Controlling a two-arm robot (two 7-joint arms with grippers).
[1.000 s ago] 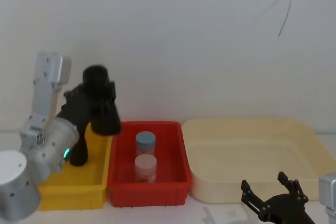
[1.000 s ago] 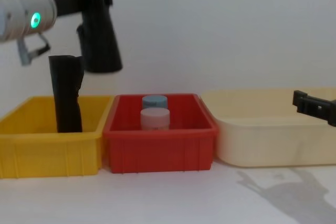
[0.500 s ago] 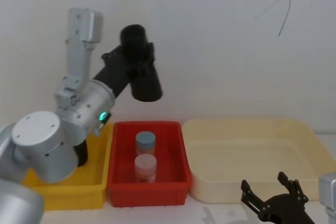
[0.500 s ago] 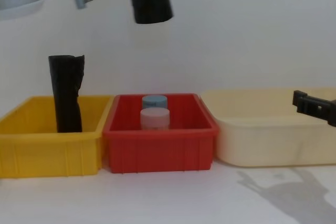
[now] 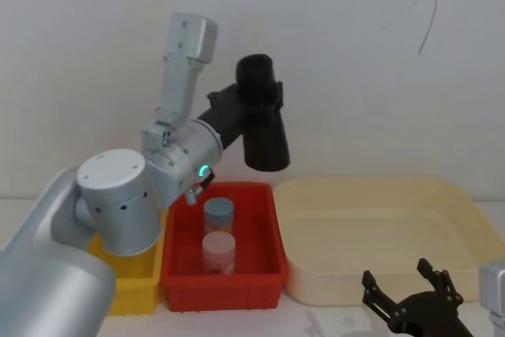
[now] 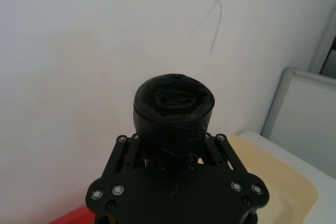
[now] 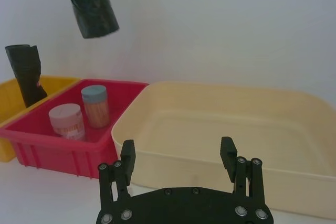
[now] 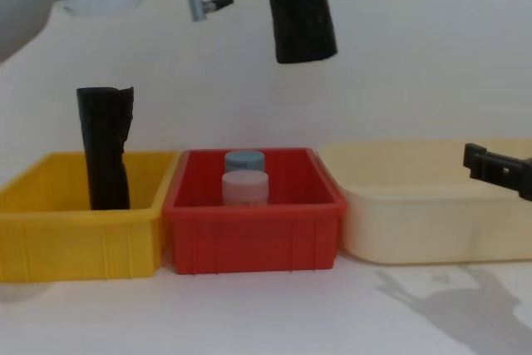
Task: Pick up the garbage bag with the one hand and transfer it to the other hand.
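Note:
The garbage bag (image 5: pixel 267 144), a short wrinkled black roll, hangs in the air above the red bin (image 5: pixel 221 188). My left gripper (image 5: pixel 252 102), the one with the green-teal light, is shut on the roll's upper part. The left wrist view shows the roll (image 6: pixel 173 106) end-on between the fingers. In the chest view the bag (image 8: pixel 303 14) is high, over the red bin's right side. My right gripper (image 5: pixel 410 288) waits low at the front right, open and holding nothing, in front of the cream tub (image 5: pixel 379 234).
A taller slim black roll (image 8: pixel 105 147) stands in the yellow bin (image 8: pixel 75 234) at the left. The red bin holds a blue-lidded jar (image 5: pixel 218 212) and a pink-lidded jar (image 5: pixel 218 250). The air above the cream tub is free.
My left arm has swung up and to the right with the garbage bag, from over the yellow bin to above the red bin. The right gripper has stayed still.

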